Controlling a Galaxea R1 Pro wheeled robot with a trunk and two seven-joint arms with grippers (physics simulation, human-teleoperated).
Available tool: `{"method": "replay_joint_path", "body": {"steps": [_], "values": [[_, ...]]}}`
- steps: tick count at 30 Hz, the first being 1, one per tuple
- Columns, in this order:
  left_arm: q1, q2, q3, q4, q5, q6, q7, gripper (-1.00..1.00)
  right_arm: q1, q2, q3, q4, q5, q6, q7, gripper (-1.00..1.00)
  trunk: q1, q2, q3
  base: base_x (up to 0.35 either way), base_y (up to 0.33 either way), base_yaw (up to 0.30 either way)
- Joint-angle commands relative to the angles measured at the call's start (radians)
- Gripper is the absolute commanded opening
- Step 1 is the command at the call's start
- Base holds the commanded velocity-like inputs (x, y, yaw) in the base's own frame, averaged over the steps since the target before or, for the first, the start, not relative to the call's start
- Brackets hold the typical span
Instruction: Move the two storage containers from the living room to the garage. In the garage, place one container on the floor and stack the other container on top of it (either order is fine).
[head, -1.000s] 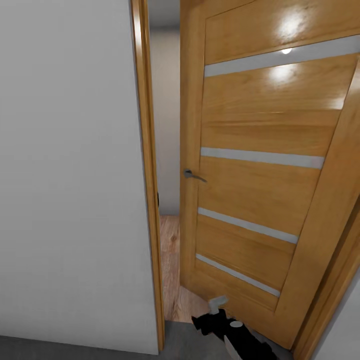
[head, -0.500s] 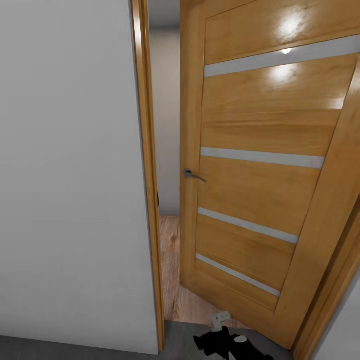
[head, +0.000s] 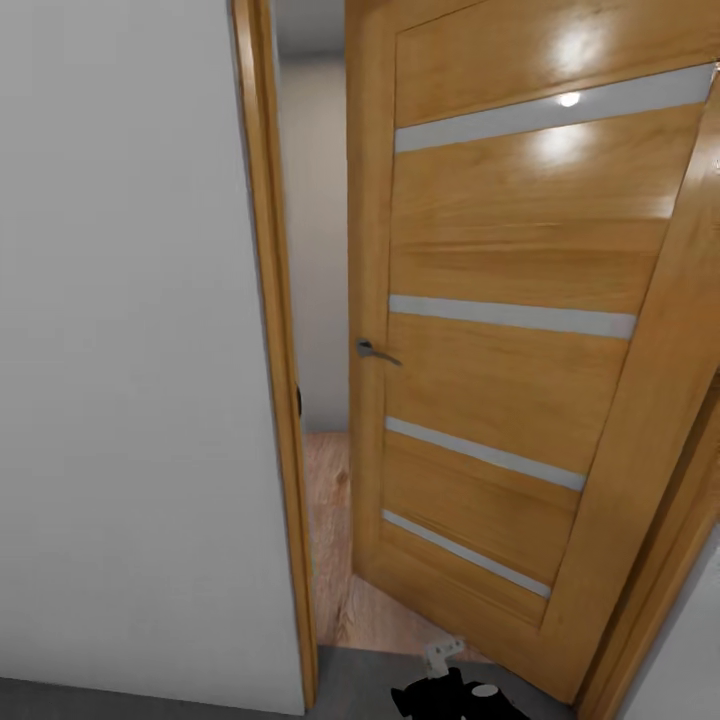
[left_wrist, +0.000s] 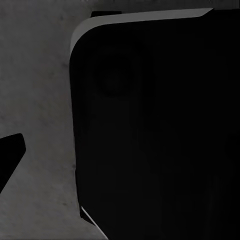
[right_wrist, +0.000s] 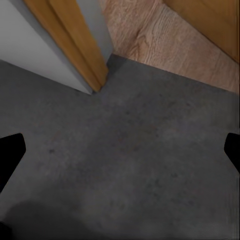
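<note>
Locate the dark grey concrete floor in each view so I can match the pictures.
Head view: a strip along the bottom edge, below the open wooden door, concrete floor.
Left wrist view: left side, beside a large black shape.
Right wrist view: most of the picture.
Shared landmark: the wooden door frame.

One wooden door (head: 520, 330), ajar, ahead of and above the right gripper (head: 450, 690) in the head view. Four pale glass strips (head: 510, 316) across that door. One grey lever handle (head: 372, 350) on its edge. One wooden door frame post (head: 272, 380) beside a single white wall (head: 120, 360). Two floor surfaces: one of light wood planks (right_wrist: 170, 35) beyond the right gripper's fingertips, one of dark grey concrete floor (right_wrist: 125, 165) directly beneath them. One large dark rounded robot body panel (left_wrist: 160, 130) under the left wrist camera.
</note>
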Motion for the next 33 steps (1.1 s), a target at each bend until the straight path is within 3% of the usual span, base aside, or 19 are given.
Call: {"method": "replay_joint_path", "body": {"steps": [1,14,15,17,18,20,22,25,28,31,33], "values": [[-0.001,0.000,0.000,0.000,0.000,0.001,0.000,1.00,0.000,0.000,0.005,0.002,-0.007,0.004,0.001,1.00,0.000,-0.001,-0.001,0.098,-0.284,0.000],[-0.001,0.000,-0.002,-0.001,-0.004,0.001,-0.001,1.00,0.000,0.003,0.028,-0.010,0.030,0.021,-0.021,1.00,0.000,-0.001,-0.001,0.088,-0.248,0.000],[-0.001,0.000,-0.002,-0.001,-0.006,0.001,-0.001,1.00,0.000,0.003,0.031,-0.075,0.150,0.088,-0.123,1.00,0.000,-0.001,-0.001,0.016,-0.048,0.000],[0.000,0.000,-0.002,-0.001,-0.007,0.001,-0.002,1.00,0.000,0.004,0.034,-0.206,0.276,0.217,-0.303,1.00,0.000,-0.001,-0.001,0.008,-0.025,0.000],[0.000,0.000,-0.002,-0.001,-0.007,0.001,-0.002,1.00,0.000,0.004,0.034,-0.244,0.309,0.256,-0.352,1.00,0.000,-0.001,-0.001,0.005,-0.016,0.000],[0.000,0.000,-0.003,-0.001,-0.008,0.001,-0.002,1.00,0.000,0.006,0.038,-0.401,0.423,0.421,-0.524,1.00,0.000,-0.001,-0.001,0.003,-0.008,0.000],[0.000,0.000,-0.003,-0.001,-0.009,0.001,-0.002,1.00,0.000,0.010,0.050,-0.516,0.482,0.531,-0.605,1.00,0.000,-0.001,-0.001,0.001,-0.004,0.000],[0.000,0.000,-0.004,-0.001,-0.008,0.001,-0.003,1.00,0.000,0.017,0.090,-0.744,0.545,0.692,-0.672,1.00,0.000,-0.001,-0.001,0.000,-0.001,0.000],[-0.001,0.000,-0.004,-0.001,-0.008,0.001,-0.003,1.00,0.000,0.019,0.108,-0.882,0.605,0.770,-0.688,1.00,0.000,-0.001,-0.001,0.000,0.000,0.000],[-0.001,0.000,-0.004,-0.001,-0.007,0.001,-0.004,1.00,0.000,0.020,0.115,-0.936,0.719,0.807,-0.693,1.00,0.000,-0.001,-0.001,0.015,0.000,0.000],[0.000,0.000,-0.004,-0.001,-0.007,0.001,-0.003,1.00,0.000,0.021,0.118,-0.952,0.820,0.820,-0.694,1.00,0.000,-0.001,-0.001,0.058,0.000,0.000]]}}
